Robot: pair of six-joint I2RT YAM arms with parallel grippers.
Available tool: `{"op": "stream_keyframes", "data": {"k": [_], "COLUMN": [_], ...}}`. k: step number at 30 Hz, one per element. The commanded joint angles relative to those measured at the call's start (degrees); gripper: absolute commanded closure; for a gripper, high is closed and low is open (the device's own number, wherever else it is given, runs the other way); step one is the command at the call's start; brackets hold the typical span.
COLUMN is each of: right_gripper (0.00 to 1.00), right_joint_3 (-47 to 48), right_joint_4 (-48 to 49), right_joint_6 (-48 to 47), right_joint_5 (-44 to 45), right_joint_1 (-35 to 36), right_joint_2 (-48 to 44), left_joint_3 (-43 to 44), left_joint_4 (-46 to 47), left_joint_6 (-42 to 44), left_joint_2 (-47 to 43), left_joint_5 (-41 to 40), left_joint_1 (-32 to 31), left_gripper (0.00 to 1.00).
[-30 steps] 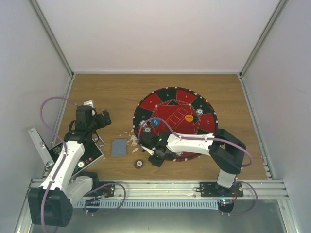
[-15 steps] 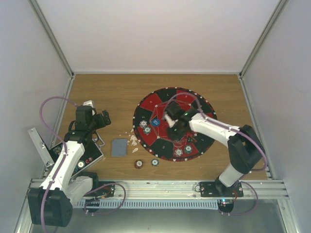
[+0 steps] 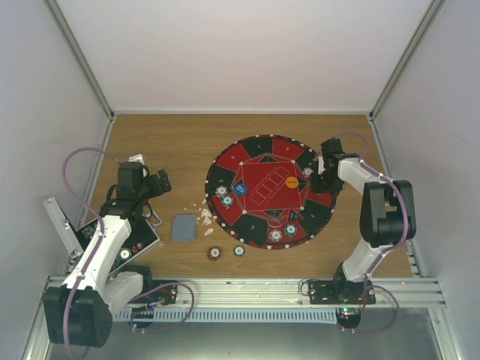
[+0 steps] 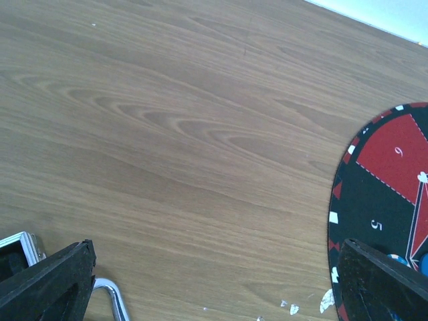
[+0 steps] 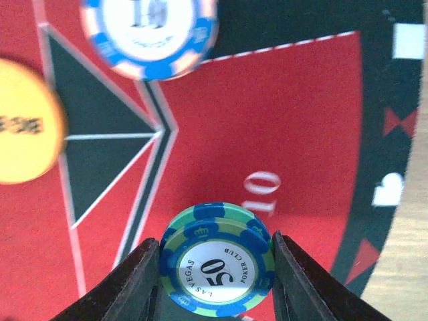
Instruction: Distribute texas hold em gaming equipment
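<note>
Playing cards (image 3: pixel 183 226) laid at five o'clock from left gripper (image 3: pixel 160 182), jaws spread apart, red chip (image 3: pixel 214 253) and teal chip (image 3: pixel 238 250) parked at seven o'clock off mat (image 3: pixel 256 147), right gripper (image 3: pixel 322 178) at its three o'clock, jaws clamped on green-blue chip (image 5: pixel 217 259).

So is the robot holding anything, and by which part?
Yes: the right hand pinches a green-and-blue 50 poker chip by opposite sides of its rim. The left hand is open, holding nothing.

A round green-and-blue poker chip (image 5: pixel 217 262) marked 50 is pinched at its rim in the right hand (image 5: pixel 217 271); grey-blue-backed cards (image 3: pixel 182 227) lie flat on the wooden surface (image 3: pixel 165 146).
</note>
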Motion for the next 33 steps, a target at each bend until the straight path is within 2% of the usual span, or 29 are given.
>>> {"op": "stream_keyframes", "data": {"k": [1,9,13,24,29,33], "right_gripper": [0.83,0.82,0.78,0.31,0.21,0.17], "right_joint_3": [3.72,9.19,10.92,8.38,7.99,6.96], "right_joint_4": [2.44,3.11,2.56,2.35,1.54,0.75], "right_joint_6": [-2.95,-4.36,-4.28,-2.04,-2.95,-6.12], "right_joint_5": [-0.42,-0.41,-0.43,0.86,-1.22,-5.35], "right_joint_1": [-2.88,-4.62,-4.57,-4.62,-3.42,5.87], "right_joint_2": [3.83,9.69,11.77,7.36,2.44,-3.39], "left_joint_3": [1.76,2.33,2.64,2.39,3.08,3.36], "left_joint_4": [1.07,1.99,2.2,1.35,1.31,1.72], "left_joint_6": [-0.76,-1.86,-2.38,-2.39,-1.81,-1.54], "left_joint_2": [-0.13,0.64,1.38,0.41,1.28,2.1], "left_joint_5": [-1.83,-3.22,-3.53,-4.26,-3.16,-1.99], "left_joint_1": [0.0,0.0,0.0,0.0,0.01,0.0], "left_gripper": [0.01,0.01,0.01,0.01,0.01,0.01]}}
